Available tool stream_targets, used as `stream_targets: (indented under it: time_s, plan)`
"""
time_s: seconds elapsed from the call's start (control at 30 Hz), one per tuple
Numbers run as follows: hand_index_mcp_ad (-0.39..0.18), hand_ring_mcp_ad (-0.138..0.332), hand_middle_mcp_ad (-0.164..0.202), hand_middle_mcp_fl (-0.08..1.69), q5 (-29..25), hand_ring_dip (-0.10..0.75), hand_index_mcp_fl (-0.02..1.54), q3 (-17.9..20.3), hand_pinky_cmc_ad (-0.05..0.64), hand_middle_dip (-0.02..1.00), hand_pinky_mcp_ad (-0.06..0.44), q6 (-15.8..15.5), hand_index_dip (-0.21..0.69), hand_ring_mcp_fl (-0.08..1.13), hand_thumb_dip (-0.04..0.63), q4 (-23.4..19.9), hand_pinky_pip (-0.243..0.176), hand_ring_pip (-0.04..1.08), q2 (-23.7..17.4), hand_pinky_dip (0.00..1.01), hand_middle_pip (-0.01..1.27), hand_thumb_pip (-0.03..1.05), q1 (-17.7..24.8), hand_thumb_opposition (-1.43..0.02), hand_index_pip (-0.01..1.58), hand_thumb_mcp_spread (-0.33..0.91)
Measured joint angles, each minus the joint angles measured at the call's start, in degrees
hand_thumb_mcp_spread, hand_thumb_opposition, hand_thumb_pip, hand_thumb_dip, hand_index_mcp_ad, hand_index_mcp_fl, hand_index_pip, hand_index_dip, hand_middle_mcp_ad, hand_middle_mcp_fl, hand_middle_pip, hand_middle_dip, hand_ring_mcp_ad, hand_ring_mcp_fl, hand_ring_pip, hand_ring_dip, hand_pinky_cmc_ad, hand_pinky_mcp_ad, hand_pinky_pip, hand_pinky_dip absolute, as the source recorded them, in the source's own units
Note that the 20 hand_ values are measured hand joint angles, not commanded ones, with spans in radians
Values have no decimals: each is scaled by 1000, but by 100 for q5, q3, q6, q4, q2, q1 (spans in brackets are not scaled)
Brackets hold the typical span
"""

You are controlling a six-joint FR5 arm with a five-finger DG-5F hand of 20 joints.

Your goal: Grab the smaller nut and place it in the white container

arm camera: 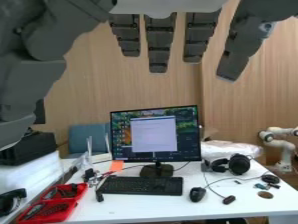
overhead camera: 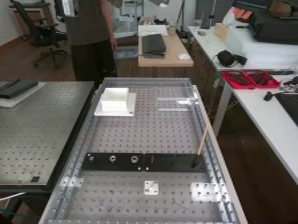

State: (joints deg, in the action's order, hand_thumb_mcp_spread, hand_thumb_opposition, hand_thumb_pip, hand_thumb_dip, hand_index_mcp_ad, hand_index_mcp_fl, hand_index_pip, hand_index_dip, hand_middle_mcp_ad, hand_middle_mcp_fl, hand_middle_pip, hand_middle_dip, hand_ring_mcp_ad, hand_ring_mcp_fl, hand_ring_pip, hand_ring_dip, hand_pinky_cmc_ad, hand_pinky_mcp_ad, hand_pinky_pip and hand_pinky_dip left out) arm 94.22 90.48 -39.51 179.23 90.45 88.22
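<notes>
In the wrist view my hand [arm camera: 159, 42] is held level with its fingers straight and spread, with nothing between them, facing a desk and not the nuts. On the left part of a black plate, in the high view, metal pieces of differing size stand in a row: the smallest nut [overhead camera: 91, 159] at the left end, a middle one [overhead camera: 113, 159] and a larger one [overhead camera: 134, 159]. The white container [overhead camera: 115, 99] stands farther back on the perforated bench, at its far left.
The black plate [overhead camera: 174, 163] crosses the bench, with a thin wooden stick [overhead camera: 203, 140] leaning up from its right end. A small white square plate [overhead camera: 151, 188] lies nearer. Rails [overhead camera: 216, 163] edge the bench. The wrist view has a monitor [arm camera: 155, 133] and red trays [arm camera: 50, 205].
</notes>
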Motion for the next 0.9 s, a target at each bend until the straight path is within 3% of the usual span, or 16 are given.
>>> stream_targets:
  time_s: [0.1, 0.9]
  plan:
    - [-37, 154, 61, 105, 11, 82, 31, -5, 363, 173, 314, 3, 66, 0, 37, -2, -61, 99, 11, 414, 126, 293, -10, -649, 70, 290]
    - [-37, 154, 61, 101, -69, 82, 37, 245, 393, 175, 314, 24, 73, 7, 40, -151, -75, 101, -87, 428, 126, 305, -41, -663, 77, 293]
